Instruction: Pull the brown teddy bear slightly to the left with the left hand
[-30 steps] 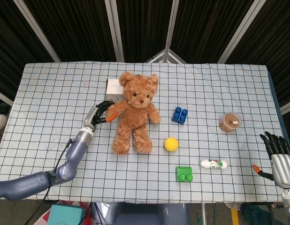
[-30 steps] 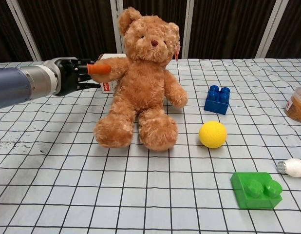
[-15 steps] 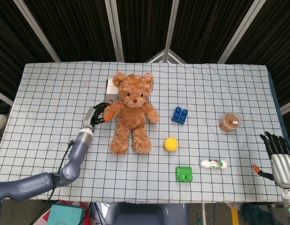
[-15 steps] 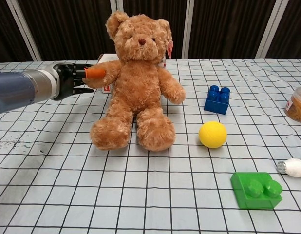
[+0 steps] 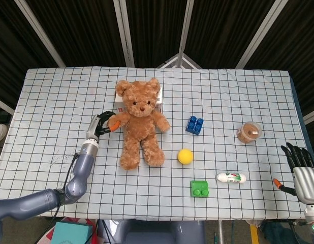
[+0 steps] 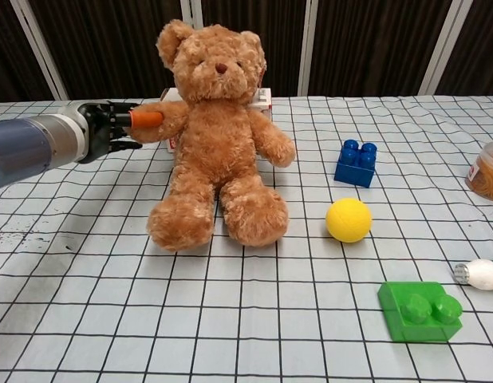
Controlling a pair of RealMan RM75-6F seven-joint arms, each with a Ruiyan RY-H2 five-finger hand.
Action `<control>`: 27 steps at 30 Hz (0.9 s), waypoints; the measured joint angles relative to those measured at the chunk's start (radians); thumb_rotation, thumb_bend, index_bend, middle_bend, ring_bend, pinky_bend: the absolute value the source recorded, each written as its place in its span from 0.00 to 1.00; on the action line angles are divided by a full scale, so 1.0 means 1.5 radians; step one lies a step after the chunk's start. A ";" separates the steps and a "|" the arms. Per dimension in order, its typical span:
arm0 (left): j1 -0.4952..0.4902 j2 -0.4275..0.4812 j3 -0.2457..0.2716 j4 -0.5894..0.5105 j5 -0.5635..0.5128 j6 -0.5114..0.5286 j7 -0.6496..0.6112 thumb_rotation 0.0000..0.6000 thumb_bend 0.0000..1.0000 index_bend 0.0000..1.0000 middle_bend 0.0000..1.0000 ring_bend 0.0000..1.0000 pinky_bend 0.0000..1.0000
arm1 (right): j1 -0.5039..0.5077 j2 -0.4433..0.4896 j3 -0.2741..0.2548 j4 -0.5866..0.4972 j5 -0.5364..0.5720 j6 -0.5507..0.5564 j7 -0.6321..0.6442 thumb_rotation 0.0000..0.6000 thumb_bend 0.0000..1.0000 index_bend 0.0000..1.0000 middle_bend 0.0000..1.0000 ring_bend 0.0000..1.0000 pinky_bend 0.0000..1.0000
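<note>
The brown teddy bear sits upright on the checked tablecloth, left of the table's middle. My left hand grips the end of the bear's outstretched arm, with an orange fingertip lying over the paw. Down at the table's right front corner, my right hand hangs with its fingers apart and nothing in it; the chest view does not show it.
A white box stands right behind the bear. To the bear's right lie a blue brick, a yellow ball, a green brick, a white tube and a brown-filled cup.
My left hand has drawn the bear's arm to the left. The bear has slid left with it and straightened up, so that it covers more of the white box.
</note>
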 measured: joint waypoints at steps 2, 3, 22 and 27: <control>0.001 -0.006 0.002 0.017 -0.003 0.000 0.007 1.00 0.52 0.52 0.53 0.06 0.10 | 0.000 0.000 0.000 0.000 0.000 0.000 0.000 1.00 0.21 0.00 0.02 0.03 0.00; 0.002 -0.009 0.002 0.024 -0.004 0.000 0.010 1.00 0.52 0.53 0.53 0.06 0.10 | 0.000 0.000 0.000 0.000 0.000 0.000 0.000 1.00 0.21 0.00 0.02 0.03 0.00; 0.001 -0.040 -0.003 0.047 0.004 0.024 0.083 1.00 0.53 0.51 0.51 0.06 0.10 | 0.001 0.000 0.000 -0.001 0.001 -0.003 -0.001 1.00 0.21 0.00 0.02 0.03 0.00; 0.002 -0.050 -0.015 0.059 0.001 0.009 0.075 1.00 0.52 0.51 0.51 0.06 0.10 | 0.000 0.001 0.000 -0.001 0.001 -0.001 -0.001 1.00 0.21 0.00 0.02 0.03 0.00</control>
